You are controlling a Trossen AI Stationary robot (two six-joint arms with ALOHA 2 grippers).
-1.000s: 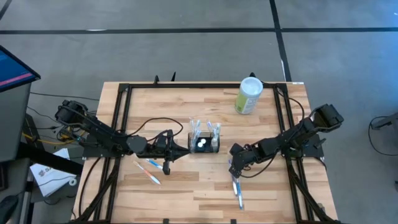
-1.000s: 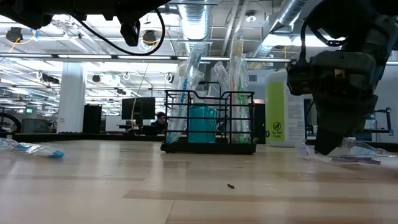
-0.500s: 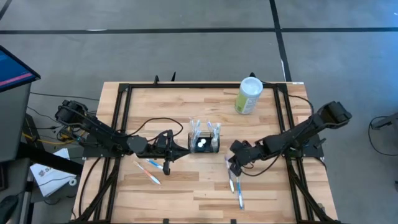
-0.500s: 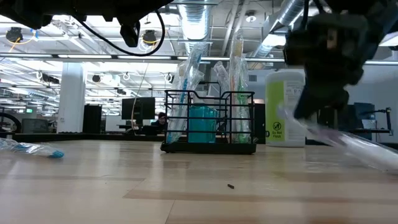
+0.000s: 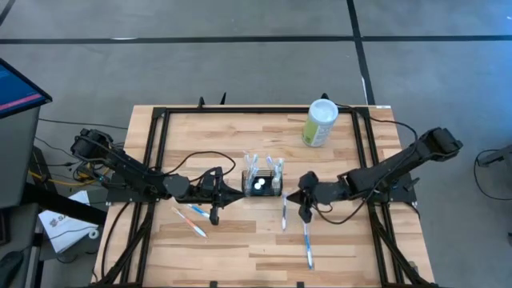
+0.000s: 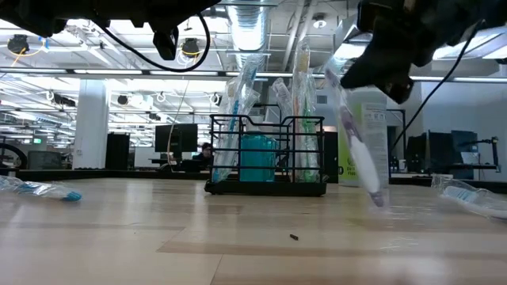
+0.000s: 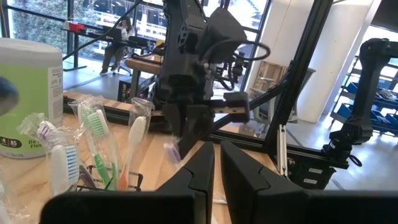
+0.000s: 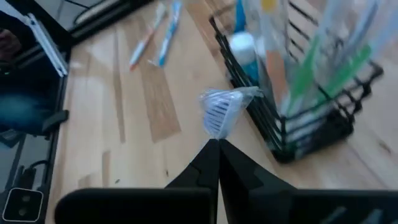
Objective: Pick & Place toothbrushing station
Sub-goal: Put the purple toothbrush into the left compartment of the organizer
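The toothbrushing station [image 5: 262,183], a black wire caddy with several wrapped toothbrushes standing in it, sits mid-table; it also shows in the low view [image 6: 265,162]. Just left of it, my left gripper [image 5: 237,194] hovers level and shut, holding nothing [image 7: 216,167]. My right gripper [image 5: 298,194] is just right of the caddy, shut on a wrapped toothbrush [image 6: 358,146], whose head [image 8: 219,112] sticks out past the fingertips. My right gripper pinches the wrapped toothbrush between its two fingers, just behind the head end [image 8: 216,134]. The fingers slant down from the table's right side. The handle [image 6: 366,170] hangs tilted below the gripper; whether its lower end touches the table, I cannot tell.
A pale-green canister [image 5: 321,122] with a white lid stands at the far right. Two wrapped toothbrushes [image 5: 193,218] lie near the left front of the table. Another [image 5: 307,245] lies at the front, right of centre. Black frame rails [image 5: 156,160] run along the table's sides.
My right gripper has risen and drifted toward the caddy, tipping nearer to level and rolling. It has lifted the wrapped toothbrush off the table, so the brush now hangs tilted beside the caddy instead of lying flat.
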